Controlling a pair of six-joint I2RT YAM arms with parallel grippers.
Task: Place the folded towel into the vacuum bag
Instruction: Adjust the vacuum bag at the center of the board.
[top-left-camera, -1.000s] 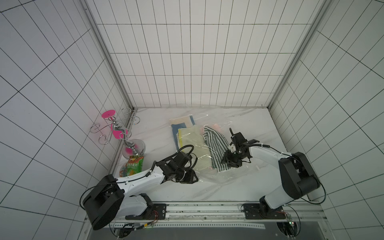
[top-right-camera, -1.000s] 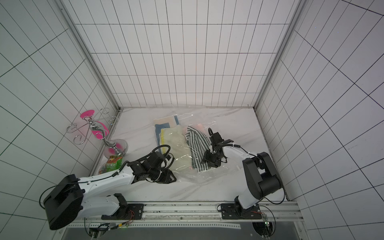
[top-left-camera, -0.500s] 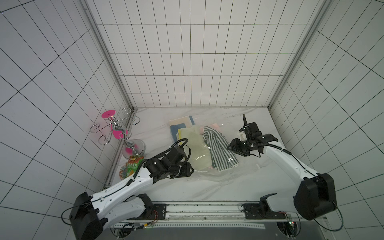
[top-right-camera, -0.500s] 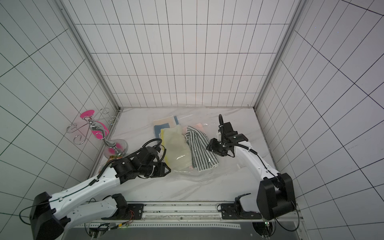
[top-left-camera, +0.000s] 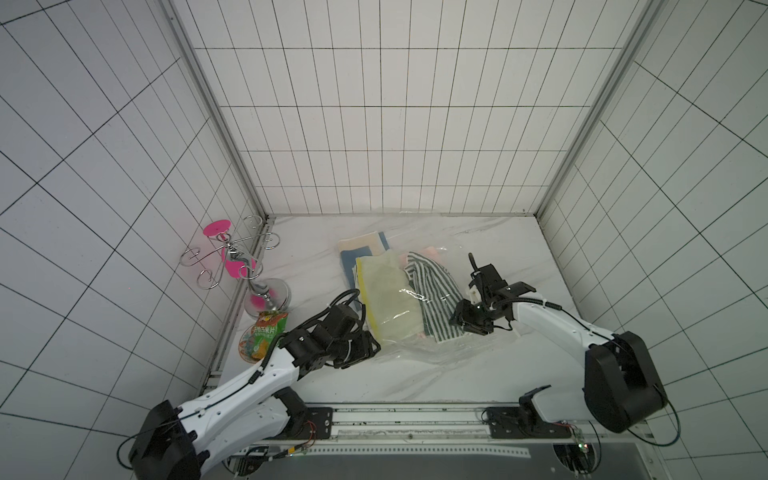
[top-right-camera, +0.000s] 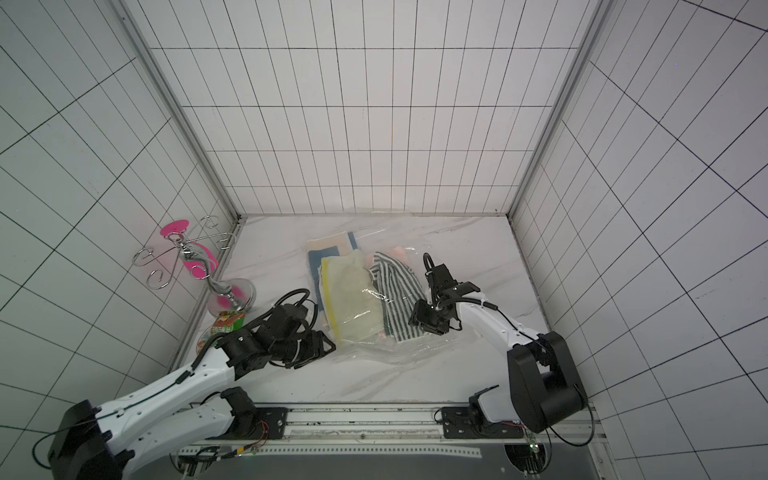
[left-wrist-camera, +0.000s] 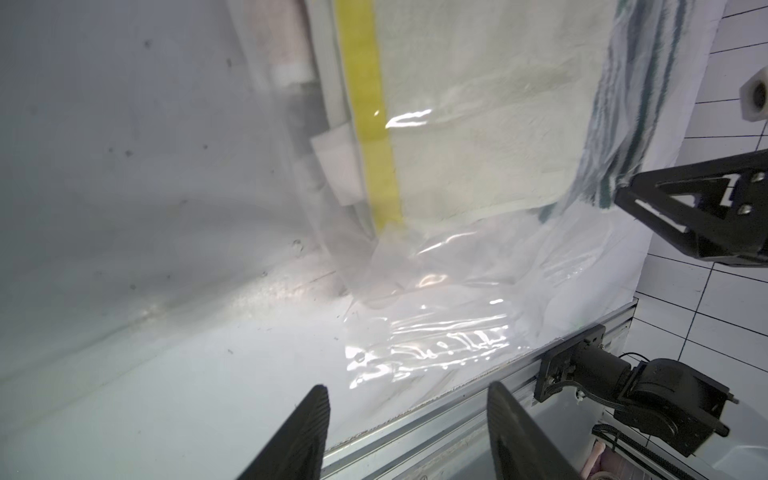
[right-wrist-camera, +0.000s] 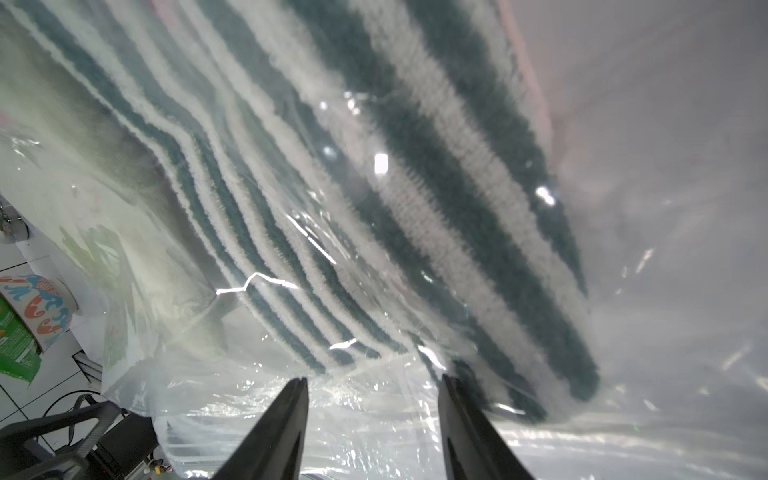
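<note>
The vacuum bag (top-left-camera: 415, 353) lies flat and crinkled mid-table in both top views. Under its clear film lie a pale yellow folded towel (top-left-camera: 390, 299) and, to its right, a dark-striped towel (top-left-camera: 436, 299). A blue and peach towel (top-left-camera: 361, 249) lies behind them. My left gripper (top-left-camera: 372, 347) is open at the bag's front left corner, a little short of the film (left-wrist-camera: 436, 332), with nothing between its fingers (left-wrist-camera: 307, 436). My right gripper (top-left-camera: 457, 320) is open at the striped towel's (right-wrist-camera: 415, 187) near right corner, jaws apart over loose film (right-wrist-camera: 353, 415).
A chrome stand with pink discs (top-left-camera: 232, 266) is at the left wall, with a green printed snack cup (top-left-camera: 264, 338) in front of it. The metal rail (top-left-camera: 415, 415) runs along the table's front edge. Tiled walls close off the left, back and right.
My left gripper's jaws have opened wider, and it has drawn slightly back from the yellow towel's near edge. My right gripper rose toward the back, then came down again at the striped towel's near corner.
</note>
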